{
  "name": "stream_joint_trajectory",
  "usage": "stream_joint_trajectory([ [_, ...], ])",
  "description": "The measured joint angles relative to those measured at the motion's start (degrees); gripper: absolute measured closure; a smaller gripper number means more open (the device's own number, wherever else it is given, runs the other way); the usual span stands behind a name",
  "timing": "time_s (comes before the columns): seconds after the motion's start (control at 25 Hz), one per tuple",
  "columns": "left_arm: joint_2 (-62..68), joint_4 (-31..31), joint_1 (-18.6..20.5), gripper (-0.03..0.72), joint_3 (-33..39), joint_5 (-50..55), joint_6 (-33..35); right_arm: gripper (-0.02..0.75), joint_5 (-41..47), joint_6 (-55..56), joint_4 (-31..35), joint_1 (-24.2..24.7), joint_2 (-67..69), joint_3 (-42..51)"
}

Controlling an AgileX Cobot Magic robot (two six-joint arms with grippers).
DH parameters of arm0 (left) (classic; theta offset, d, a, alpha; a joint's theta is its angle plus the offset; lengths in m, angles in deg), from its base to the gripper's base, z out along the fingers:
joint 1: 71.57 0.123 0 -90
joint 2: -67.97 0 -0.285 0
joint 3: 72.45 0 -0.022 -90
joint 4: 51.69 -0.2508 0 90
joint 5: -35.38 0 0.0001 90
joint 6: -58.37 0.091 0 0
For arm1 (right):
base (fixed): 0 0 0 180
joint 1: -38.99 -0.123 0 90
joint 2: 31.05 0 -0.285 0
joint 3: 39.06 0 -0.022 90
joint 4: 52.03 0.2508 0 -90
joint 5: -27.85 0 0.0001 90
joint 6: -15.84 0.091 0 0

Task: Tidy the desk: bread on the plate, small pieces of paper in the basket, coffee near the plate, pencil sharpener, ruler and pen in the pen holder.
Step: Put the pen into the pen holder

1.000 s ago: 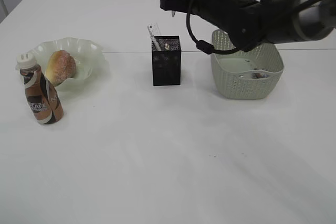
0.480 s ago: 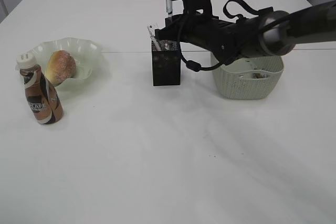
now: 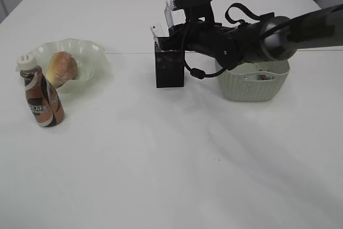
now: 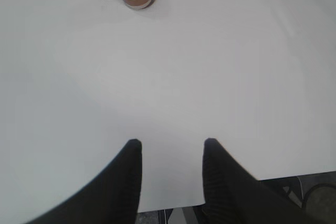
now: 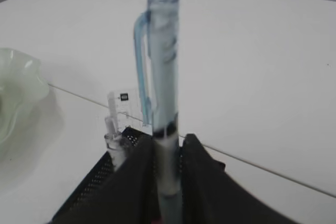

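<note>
Right now the right gripper pinches the pen upright at frame centre, tip aimed into the holder for a straight drop beside the ruler. Idle, the left gripper gapes empty above bare desk, low in frame.

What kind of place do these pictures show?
Probably a desk set up for a tidying test: a plain white tabletop with a pen holder, a bread roll on a plate, and a coffee bottle.
</note>
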Motion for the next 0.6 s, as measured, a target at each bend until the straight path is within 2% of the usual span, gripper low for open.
stream_joint_trajectory([
  [0.28,0.00,-0.05,0.00,0.398,0.00,0.00,0.00,0.415,2.90,-0.14,0.00,0.00,0.31,-2.34],
  [0.4,0.00,-0.30,0.00,0.398,0.00,0.00,0.00,0.392,8.77,-0.16,0.00,0.00,-0.16,-4.64],
  [0.6,0.00,-2.37,0.00,0.393,0.00,0.00,0.00,0.384,23.90,-0.16,0.79,0.00,-6.72,-6.45],
])
